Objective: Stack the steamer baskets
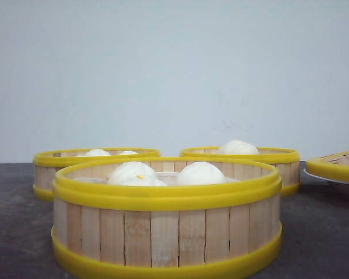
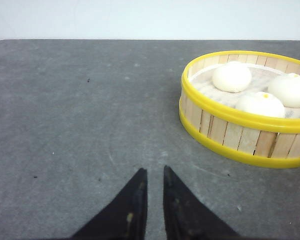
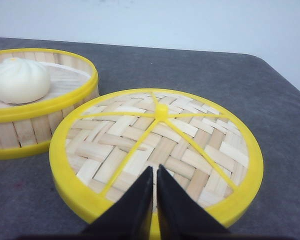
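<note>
Three steamer baskets stand on the dark table in the front view: one near and central (image 1: 166,232), one at the back left (image 1: 75,168), one at the back right (image 1: 262,160), all holding white buns. No basket rests on another. Neither gripper shows in the front view. My left gripper (image 2: 155,172) hovers over bare table, shut to a narrow slit and holding nothing, apart from a basket (image 2: 240,135) with three buns. My right gripper (image 3: 155,170) is shut and empty, above the near edge of the woven lid (image 3: 157,125). Beside the lid sits a basket (image 3: 40,120) with one bun.
The flat yellow-rimmed woven lid (image 1: 337,165) lies on a white plate (image 1: 331,182) at the right edge of the front view. A pale wall runs behind the table. The table's far corner (image 3: 270,65) shows in the right wrist view.
</note>
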